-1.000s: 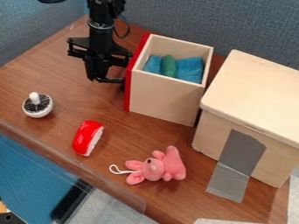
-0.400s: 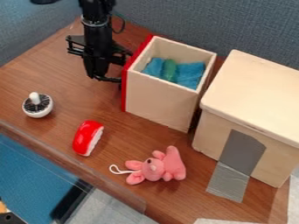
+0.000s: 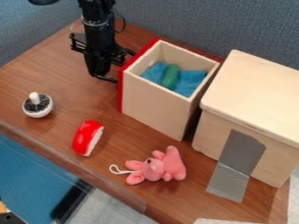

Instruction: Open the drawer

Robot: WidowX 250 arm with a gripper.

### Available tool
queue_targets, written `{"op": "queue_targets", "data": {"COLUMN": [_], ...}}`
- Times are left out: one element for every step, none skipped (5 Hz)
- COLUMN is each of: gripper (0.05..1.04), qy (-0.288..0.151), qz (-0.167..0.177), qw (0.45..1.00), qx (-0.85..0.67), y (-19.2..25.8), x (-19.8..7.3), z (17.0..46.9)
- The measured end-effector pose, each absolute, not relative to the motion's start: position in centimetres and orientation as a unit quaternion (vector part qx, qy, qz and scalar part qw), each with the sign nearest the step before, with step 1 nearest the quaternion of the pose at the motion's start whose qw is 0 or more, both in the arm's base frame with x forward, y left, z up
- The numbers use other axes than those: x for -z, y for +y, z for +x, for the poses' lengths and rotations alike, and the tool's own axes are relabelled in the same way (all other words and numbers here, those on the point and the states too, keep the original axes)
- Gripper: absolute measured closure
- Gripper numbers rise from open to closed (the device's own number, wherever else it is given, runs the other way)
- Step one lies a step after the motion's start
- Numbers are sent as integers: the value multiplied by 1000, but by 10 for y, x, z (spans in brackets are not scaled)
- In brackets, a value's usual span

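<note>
In the drawer (image 3: pixel 153 106), a green object (image 3: pixel 170 76) on blue cloth (image 3: pixel 189 83) — end effector (image 3: pixel 105 75) wide or narrow, can't tell

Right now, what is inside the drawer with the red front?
In the drawer, a green thing lies on blue cloth. What, if anything, is beneath the cloth can't be seen; it is covered.

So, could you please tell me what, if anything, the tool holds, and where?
The tool is by the red front of the drawer; a grip cannot be told.
</note>
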State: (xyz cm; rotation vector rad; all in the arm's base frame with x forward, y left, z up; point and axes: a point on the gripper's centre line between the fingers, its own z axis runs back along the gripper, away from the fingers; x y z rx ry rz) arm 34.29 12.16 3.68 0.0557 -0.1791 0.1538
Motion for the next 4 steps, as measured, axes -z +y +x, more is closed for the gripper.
{"op": "queue_targets", "data": {"gripper": [918,698,390,120], "qy": [-85,-81,-97,-108], "qz": [33,57,86,97], "qw": [992,989,984,983], "qx": [-82,-109,-120,-113], "y": [122,123,128,123], "x": [-37,-47,-69,-89], "z": [342,339,338,336]}}
